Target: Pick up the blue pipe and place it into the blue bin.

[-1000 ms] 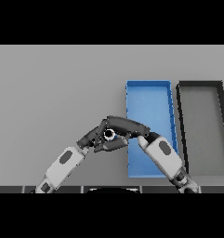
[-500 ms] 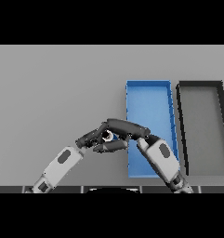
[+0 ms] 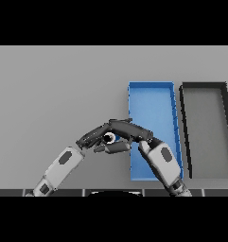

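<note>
Grey table [image 3: 49,94]; both hands bunched just left of the blue bin [image 3: 153,94]. Right hand [image 3: 129,130] and left hand [image 3: 94,137]: grip unclear. Blue pipe hidden, could slip out short of the bin.

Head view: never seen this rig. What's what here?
You're looking down from the robot's head at a grey table. Two white and grey arms come in from the bottom edge, each ending in a dark hand. The left hand and right hand meet near the middle, just left of the blue bin. A small pale round thing shows between them; whether that is the pipe, and which hand holds it, I cannot tell. To the right of the blue bin is a dark bin; no contents visible in either.
</note>
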